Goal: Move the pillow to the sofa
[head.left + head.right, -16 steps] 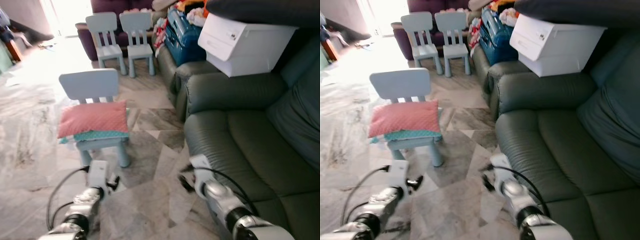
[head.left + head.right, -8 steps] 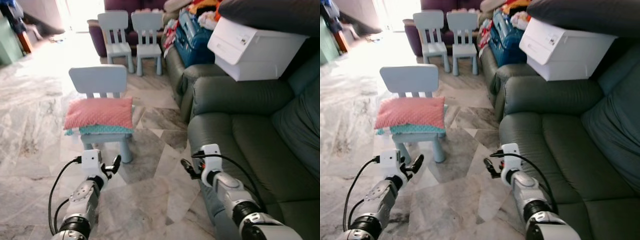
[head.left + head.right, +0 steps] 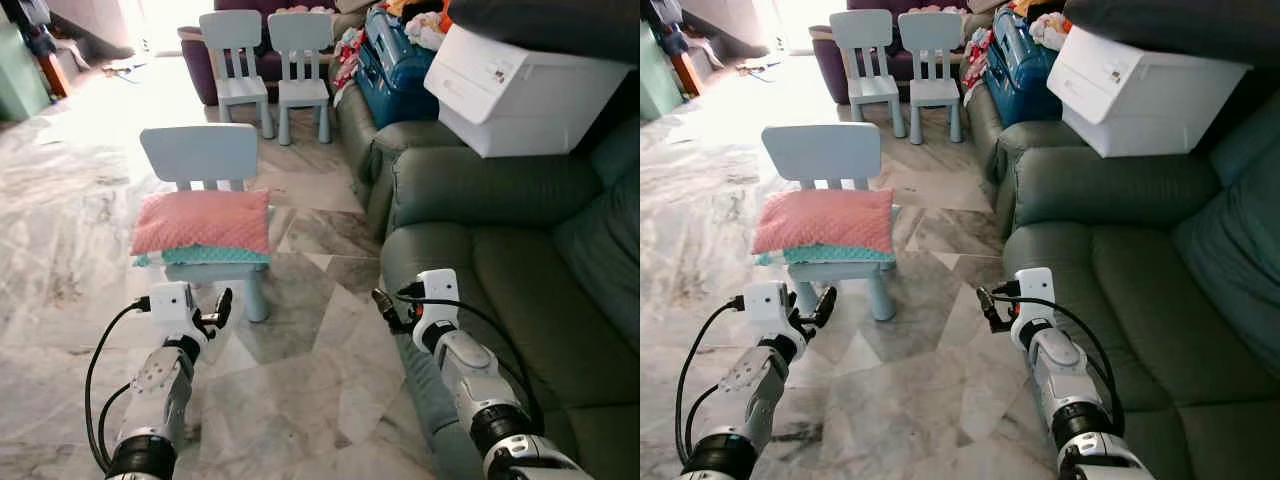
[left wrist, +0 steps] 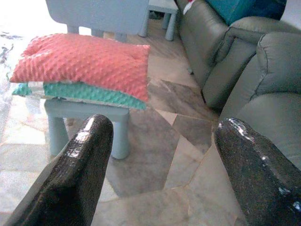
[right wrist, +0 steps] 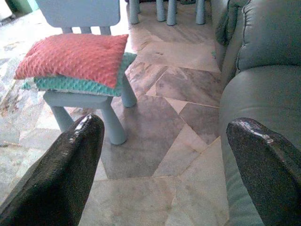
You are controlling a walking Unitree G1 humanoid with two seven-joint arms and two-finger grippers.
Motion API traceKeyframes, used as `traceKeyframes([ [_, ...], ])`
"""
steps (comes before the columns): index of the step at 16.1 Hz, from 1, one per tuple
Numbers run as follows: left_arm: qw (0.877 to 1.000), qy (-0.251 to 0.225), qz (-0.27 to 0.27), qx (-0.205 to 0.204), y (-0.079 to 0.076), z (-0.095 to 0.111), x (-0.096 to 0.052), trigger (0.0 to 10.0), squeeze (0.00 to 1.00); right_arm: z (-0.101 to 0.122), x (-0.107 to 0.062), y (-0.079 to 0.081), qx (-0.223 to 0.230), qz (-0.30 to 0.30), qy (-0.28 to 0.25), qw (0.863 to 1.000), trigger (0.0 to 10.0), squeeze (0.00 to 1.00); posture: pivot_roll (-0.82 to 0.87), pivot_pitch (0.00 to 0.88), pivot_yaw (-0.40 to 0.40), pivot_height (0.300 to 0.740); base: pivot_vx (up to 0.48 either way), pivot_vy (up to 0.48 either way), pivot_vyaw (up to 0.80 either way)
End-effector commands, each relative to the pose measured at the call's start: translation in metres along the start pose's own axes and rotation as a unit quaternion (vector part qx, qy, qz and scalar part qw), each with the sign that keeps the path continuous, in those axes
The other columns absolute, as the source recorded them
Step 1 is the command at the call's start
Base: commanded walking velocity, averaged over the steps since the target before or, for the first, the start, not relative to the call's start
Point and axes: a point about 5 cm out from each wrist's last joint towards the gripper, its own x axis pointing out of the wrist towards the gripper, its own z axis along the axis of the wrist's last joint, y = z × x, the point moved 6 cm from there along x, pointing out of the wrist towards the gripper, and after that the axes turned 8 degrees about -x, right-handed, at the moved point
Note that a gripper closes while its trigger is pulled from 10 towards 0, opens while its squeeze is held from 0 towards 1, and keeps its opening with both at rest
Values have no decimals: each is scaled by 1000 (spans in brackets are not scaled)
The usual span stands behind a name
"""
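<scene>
A pink dotted pillow (image 3: pixel 202 220) lies on top of a teal pillow (image 3: pixel 215 256) on the seat of a small light-blue chair (image 3: pixel 200 155). The dark green sofa (image 3: pixel 520 290) stands to the right of the chair. My left gripper (image 3: pixel 222 305) hovers low, just in front of the chair and short of the pillows, fingers open and empty. My right gripper (image 3: pixel 384 306) hangs beside the sofa's front edge, also open and empty. In the left wrist view the pink pillow (image 4: pixel 82 59) sits beyond the spread fingers (image 4: pixel 89 141). In the right wrist view the pillow (image 5: pixel 75 56) is ahead.
A white storage box (image 3: pixel 520 90) rests on the sofa's arm, with a blue bag (image 3: pixel 395 55) and piled items behind it. Two more small chairs (image 3: pixel 240 60) stand at the back before a purple couch. Marble floor (image 3: pixel 300 380) lies between chair and sofa.
The head view has shifted and sharpened. Both arms have come up and reached forward, the left nearer the chair. The pillows lie as before.
</scene>
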Motion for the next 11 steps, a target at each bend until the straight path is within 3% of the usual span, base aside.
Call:
traceKeyframes([
  [1,1000,0,-2,10,-3,3,0,10000,0,7,1,-3,17,-11,-10,1000,10000,0,-117,0,15,740,0,0,0],
  [3,1000,4,-2,3,-5,6,-2,10000,0,6,-1,1,64,-1,-12,998,10000,0,-113,0,16,740,0,0,0],
  [6,1000,9,-4,5,-4,6,-1,10000,0,4,-3,12,59,11,-12,998,10000,0,-125,0,5,740,0,220,0],
  [11,1000,13,-3,4,-9,7,1,10000,0,0,-7,20,46,18,-7,999,10000,0,-131,0,6,740,0,480,0],
])
